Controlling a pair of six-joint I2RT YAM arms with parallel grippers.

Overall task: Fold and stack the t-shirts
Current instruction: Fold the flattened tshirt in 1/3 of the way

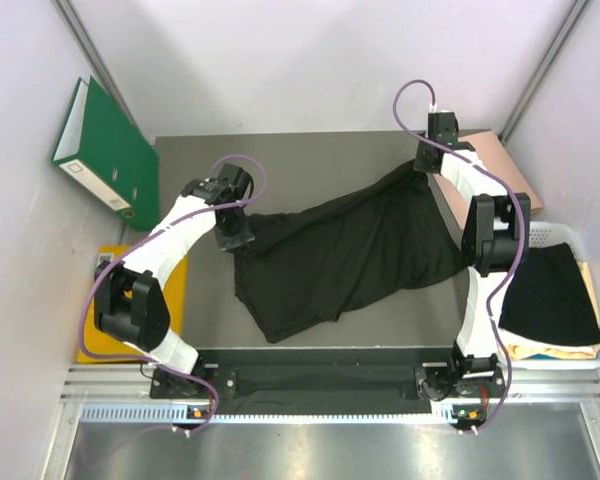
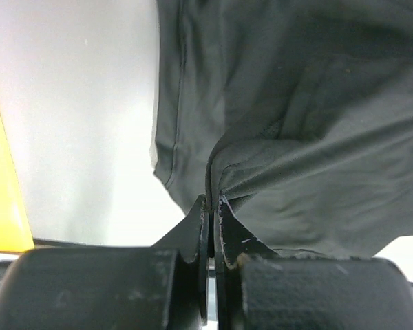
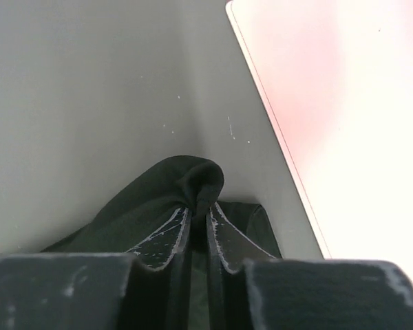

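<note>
A black t-shirt (image 1: 340, 255) lies stretched and rumpled across the dark tabletop, from left of centre to the far right. My left gripper (image 1: 242, 240) is shut on its left edge; in the left wrist view the fabric (image 2: 316, 124) is pinched between the jaws (image 2: 212, 201). My right gripper (image 1: 427, 165) holds the far right corner. In the right wrist view a bunched fold of the cloth (image 3: 158, 189) sits between its nearly closed jaws (image 3: 198, 210), low over the table. Another black t-shirt (image 1: 550, 295) lies folded on a cream-yellow one (image 1: 540, 350) at the right.
A white basket (image 1: 570, 235) at the right edge holds the folded shirts. A salmon-pink folder (image 1: 500, 165) lies at the far right, close beside the right gripper (image 3: 344, 103). A green binder (image 1: 105, 150) leans on the left wall. A yellow sheet (image 1: 170, 290) lies at the left.
</note>
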